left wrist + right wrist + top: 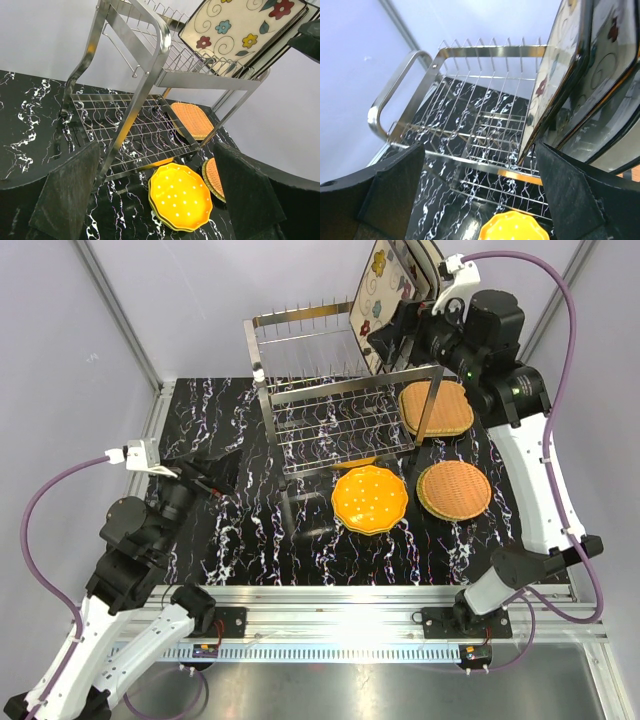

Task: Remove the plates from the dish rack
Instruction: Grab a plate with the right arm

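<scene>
Cream ceramic with painted flowers and dark rims: that is what is waiting in the dish rack (330, 390). At least two square plates (388, 290) are standing on edge there, leaning together at the right end of the upper tier among the thin prongs (492, 47).

The right gripper (388, 332) is hanging just beside them, jaws spread wide and carrying nothing. Its wrist view is showing the nearest plate's dark rim close ahead and a little to the right. The left gripper (212, 477) is hovering over the marbled table (230, 540) left of the rack, also wide open and empty.

Down on the table, an orange scalloped plate (369, 499) is lying on a yellow-green plate (156, 212) in front of the rack. Two tan woven plates (453, 489) are lying to its right.

So the step looks like taking the nearest square plate. To do it well, the right arm is going to need one finger on each face of that plate alone, with the inner finger slipping into the narrow gap behind it. The bite should be landing deep on the rim, since glaze is probably slick and a big plate will want to swing. Then it is a matter of lifting straight up along the prongs until the bottom edge is clearing them, and only then swinging away. Dragging sideways risks tipping the neighbouring plate.
</scene>
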Controlling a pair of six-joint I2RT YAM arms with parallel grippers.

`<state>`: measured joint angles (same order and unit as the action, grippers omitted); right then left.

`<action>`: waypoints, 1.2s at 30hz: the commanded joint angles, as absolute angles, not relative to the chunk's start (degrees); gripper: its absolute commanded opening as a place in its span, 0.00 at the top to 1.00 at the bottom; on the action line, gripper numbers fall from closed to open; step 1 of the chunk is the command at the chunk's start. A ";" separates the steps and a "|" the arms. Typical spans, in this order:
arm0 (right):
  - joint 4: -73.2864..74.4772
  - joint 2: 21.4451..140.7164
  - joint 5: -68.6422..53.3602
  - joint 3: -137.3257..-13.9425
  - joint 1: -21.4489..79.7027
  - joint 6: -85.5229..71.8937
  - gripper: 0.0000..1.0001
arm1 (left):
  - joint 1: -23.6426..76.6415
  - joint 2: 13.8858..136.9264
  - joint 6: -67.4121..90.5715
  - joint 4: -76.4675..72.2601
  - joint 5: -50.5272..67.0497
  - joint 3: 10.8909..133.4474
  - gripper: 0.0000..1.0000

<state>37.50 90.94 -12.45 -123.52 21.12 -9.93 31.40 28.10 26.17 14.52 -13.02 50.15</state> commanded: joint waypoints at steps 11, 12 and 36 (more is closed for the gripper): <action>33.22 96.23 10.97 -129.46 27.07 -6.42 0.07 | 31.20 27.69 25.84 12.13 -14.77 50.27 0.01; 32.79 96.59 11.60 -129.55 27.24 -6.16 0.07 | 31.20 27.77 25.75 12.13 -14.77 50.27 0.01; 27.42 106.78 32.60 -133.51 29.62 -3.08 0.10 | 31.20 29.00 25.05 10.90 -15.29 50.36 0.01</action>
